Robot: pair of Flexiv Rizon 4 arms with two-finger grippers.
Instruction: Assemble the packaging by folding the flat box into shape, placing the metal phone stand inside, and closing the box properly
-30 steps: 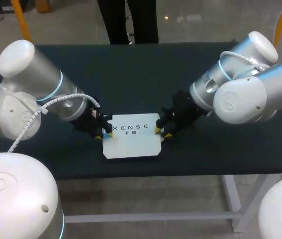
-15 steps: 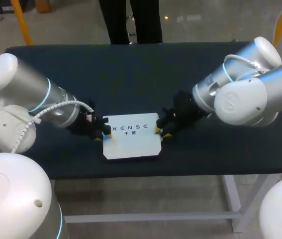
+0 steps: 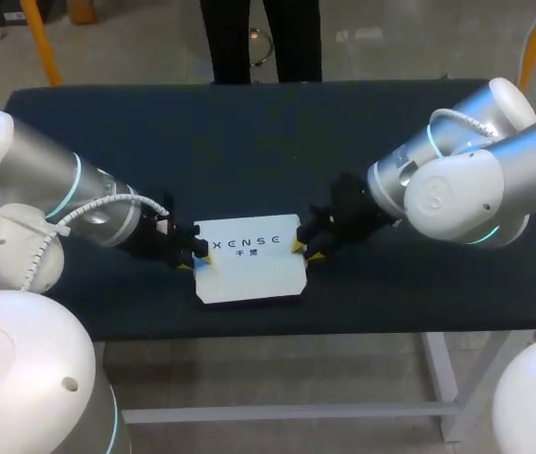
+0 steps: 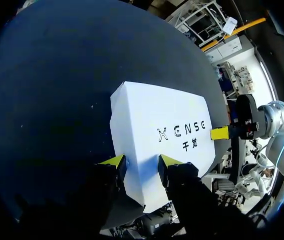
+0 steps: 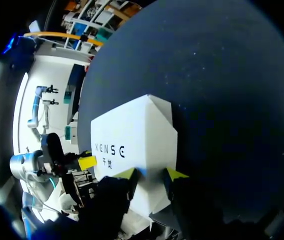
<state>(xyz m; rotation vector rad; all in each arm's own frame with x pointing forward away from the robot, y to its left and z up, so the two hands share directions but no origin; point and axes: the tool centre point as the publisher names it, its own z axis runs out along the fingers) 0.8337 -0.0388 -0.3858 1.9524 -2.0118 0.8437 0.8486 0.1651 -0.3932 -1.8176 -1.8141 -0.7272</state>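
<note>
A white box (image 3: 249,271), folded up and closed, with dark print on its lid, lies flat on the dark table (image 3: 268,142). My left gripper (image 3: 198,258) is at the box's left end. In the left wrist view its fingers (image 4: 115,162) hold the near edge of the box (image 4: 154,122) between them. My right gripper (image 3: 305,252) is at the box's right end, and its yellow tips clasp that edge of the box (image 5: 131,132) in the same way. Each wrist view also shows a yellow tip of the other gripper at the far end. No phone stand is in sight.
The table's front edge (image 3: 277,333) runs a short way in front of the box. Dark tabletop stretches behind the box and to both sides.
My left arm has swung outward and lower, while its gripper has stayed at the box's left end. The box and the right arm have hardly moved.
</note>
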